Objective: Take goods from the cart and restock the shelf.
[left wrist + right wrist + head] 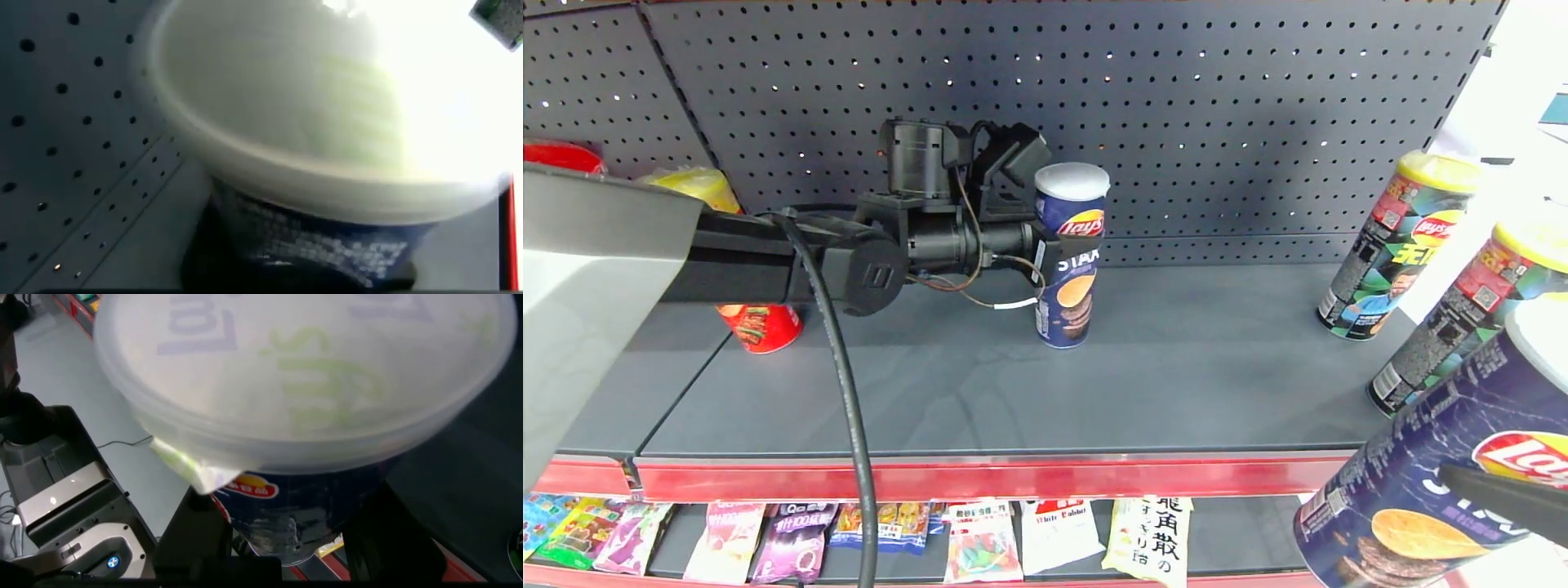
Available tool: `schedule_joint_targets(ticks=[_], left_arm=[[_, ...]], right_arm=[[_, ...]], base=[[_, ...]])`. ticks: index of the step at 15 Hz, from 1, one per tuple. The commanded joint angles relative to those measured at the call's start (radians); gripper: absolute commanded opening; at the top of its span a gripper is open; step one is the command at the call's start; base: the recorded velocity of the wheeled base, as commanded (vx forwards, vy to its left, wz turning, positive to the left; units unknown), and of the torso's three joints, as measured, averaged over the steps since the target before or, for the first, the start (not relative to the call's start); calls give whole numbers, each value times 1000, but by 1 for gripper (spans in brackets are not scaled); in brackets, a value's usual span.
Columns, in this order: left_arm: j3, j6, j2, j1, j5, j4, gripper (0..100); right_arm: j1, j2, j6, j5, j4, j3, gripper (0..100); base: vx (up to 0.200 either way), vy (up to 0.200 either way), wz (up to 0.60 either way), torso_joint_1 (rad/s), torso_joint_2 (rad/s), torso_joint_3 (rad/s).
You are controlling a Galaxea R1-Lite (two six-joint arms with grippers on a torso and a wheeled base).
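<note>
A dark blue chip can with a white lid stands upright mid-shelf, close to the pegboard back. My left gripper comes in from the left and is opening at its upper half. The left wrist view looks down on this can's lid. At the lower right, out in front of the shelf, a second blue chip can is tilted, with my right gripper shut on it. In the right wrist view, that can's lid sits between dark fingers.
Two yellow-lidded cans stand at the shelf's right end. A red can stands at the left behind my arm. The shelf has bare room between them. Its red front lip tops a lower row of snack bags.
</note>
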Motion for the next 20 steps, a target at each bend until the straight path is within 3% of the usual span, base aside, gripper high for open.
schedule_joint_targets(ticks=[1,5,6,8,12,17,20], left_arm=[[9,1,-5,1,0,4,0],[101,1,-122,4,-92,7,0],[101,1,-122,4,-92,7,0],[227,55,-201,-5,-186,4,0],[318,170,-215,-7,-249,4,0],[318,164,-217,-8,-310,7,0],[331,134,-220,-8,-341,8,0]], right_arm=[[1,2,2,0,0,2,0],[1,1,5,0,-2,-1,0],[1,1,5,0,-2,-1,0],[1,1,7,0,0,-1,0],[4,1,7,2,-2,-14,0],[4,1,7,2,0,-17,0],[4,1,7,2,0,-20,0]], base=[[0,0,0,0,0,0],[0,0,0,0,0,0],[0,0,0,0,0,0],[0,0,0,0,0,0],[0,0,0,0,0,0],[0,0,0,0,0,0],[0,0,0,0,0,0]])
